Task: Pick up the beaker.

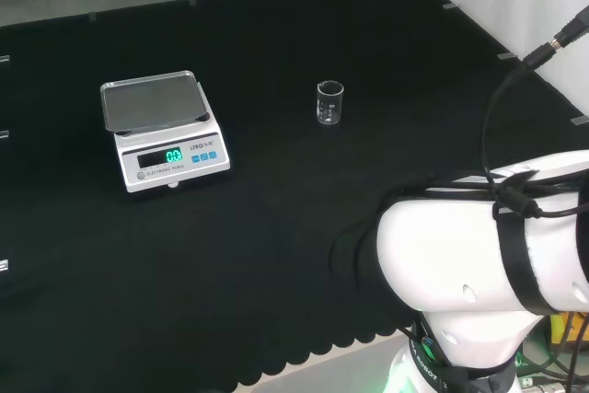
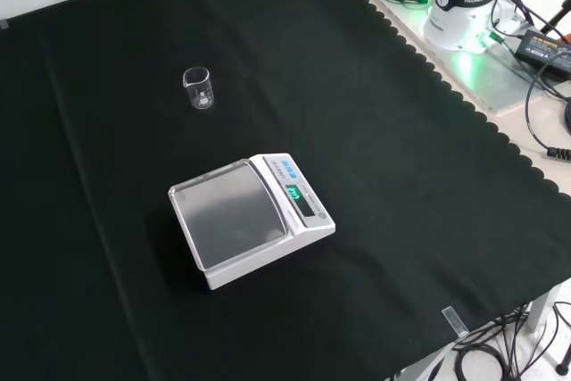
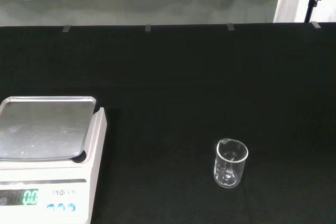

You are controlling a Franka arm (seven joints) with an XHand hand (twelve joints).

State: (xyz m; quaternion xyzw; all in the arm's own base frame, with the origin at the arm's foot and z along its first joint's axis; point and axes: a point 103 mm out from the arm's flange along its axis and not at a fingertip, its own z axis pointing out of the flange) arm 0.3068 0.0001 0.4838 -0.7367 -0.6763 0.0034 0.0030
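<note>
A small clear glass beaker [image 1: 330, 103] stands upright on the black cloth [image 1: 276, 227] covering the bench, with 1 other object nearby: a white digital scale with a flat silver weighing pan [image 1: 164, 131]. In the head view the beaker sits to the right of the scale, well apart from it, with bare cloth all around. In the front view the beaker [image 2: 200, 89] is farther back and a little left of the scale [image 2: 250, 219], and wide open cloth lies to its right, reaching as far as the scalloped edge of the cloth [image 2: 419, 55] near the arm's base. In the wrist view the beaker [image 3: 230, 163] appears upright with its pouring lip visible, apart from the scale [image 3: 50, 156], and the far cloth edge is taped down beyond a long dark stretch. The arm's white link [image 1: 479, 246] sits at the right of the head view. Whether the robot hand is spread or curled cannot be told.
</note>
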